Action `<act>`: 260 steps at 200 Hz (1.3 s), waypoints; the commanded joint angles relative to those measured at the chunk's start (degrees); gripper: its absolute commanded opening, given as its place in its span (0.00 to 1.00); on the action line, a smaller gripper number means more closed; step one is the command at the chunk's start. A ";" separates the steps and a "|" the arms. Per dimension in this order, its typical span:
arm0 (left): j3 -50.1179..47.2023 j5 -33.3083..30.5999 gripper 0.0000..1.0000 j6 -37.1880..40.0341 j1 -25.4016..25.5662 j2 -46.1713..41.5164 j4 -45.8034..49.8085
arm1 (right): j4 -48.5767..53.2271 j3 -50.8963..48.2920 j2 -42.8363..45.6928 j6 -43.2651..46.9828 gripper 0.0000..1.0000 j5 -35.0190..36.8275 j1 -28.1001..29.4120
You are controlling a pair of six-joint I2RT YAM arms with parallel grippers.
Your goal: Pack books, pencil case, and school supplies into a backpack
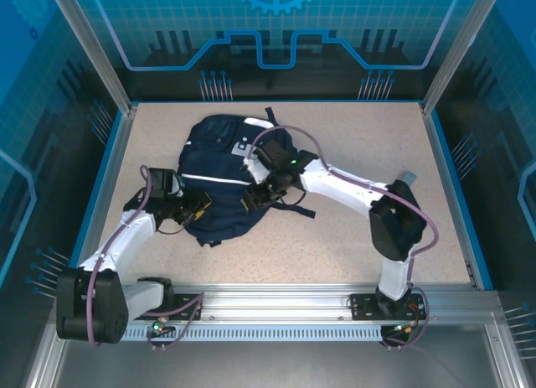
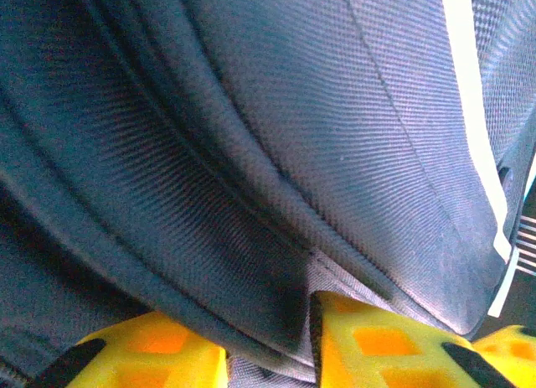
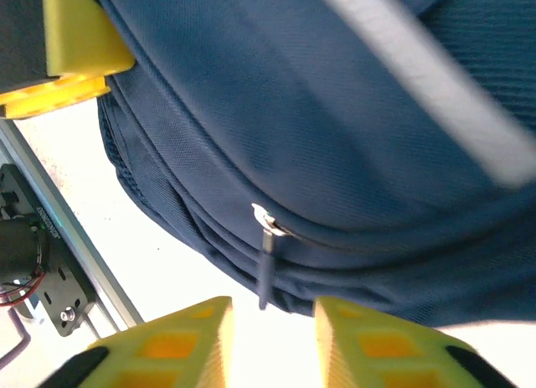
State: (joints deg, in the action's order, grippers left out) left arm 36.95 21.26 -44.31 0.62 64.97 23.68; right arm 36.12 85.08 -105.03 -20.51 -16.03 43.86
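Observation:
The navy backpack (image 1: 219, 166) with thin white stripes lies flat on the left middle of the table. My left gripper (image 1: 198, 209) is at its near left edge. In the left wrist view a fold of the backpack fabric (image 2: 251, 237) sits between the open yellow fingers (image 2: 368, 346) of the left gripper (image 2: 268, 338). My right gripper (image 1: 261, 195) is at the backpack's near right edge. The right gripper (image 3: 272, 321) stands open, and a zipper pull (image 3: 265, 266) hangs just beyond its gap. The books, pencil case and school supplies are out of view.
The beige tabletop (image 1: 360, 153) is bare to the right of the backpack except for a small grey-blue object. Blue walls and aluminium posts (image 1: 444, 53) ring the table. The arms' mounting rail (image 1: 276, 308) runs along the near edge. A dark strap (image 1: 293, 210) trails off the backpack's right side.

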 commanded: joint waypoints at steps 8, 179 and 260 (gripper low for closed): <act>4.26 -6.11 0.39 1.78 0.47 -4.82 7.86 | -3.38 -5.15 7.08 -5.80 0.45 0.98 -5.07; 21.45 -33.08 0.44 0.86 37.34 10.77 12.03 | -7.15 -10.73 9.67 -19.06 0.86 0.30 -12.83; 26.98 -38.89 0.38 2.21 41.36 20.58 16.45 | -5.18 -9.78 8.71 -18.95 0.84 1.73 -12.83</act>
State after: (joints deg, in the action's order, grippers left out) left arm 61.34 -14.06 -43.55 41.10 83.22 36.88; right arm 29.12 73.82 -95.15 -39.03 -14.94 31.70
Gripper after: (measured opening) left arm 0.395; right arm 0.843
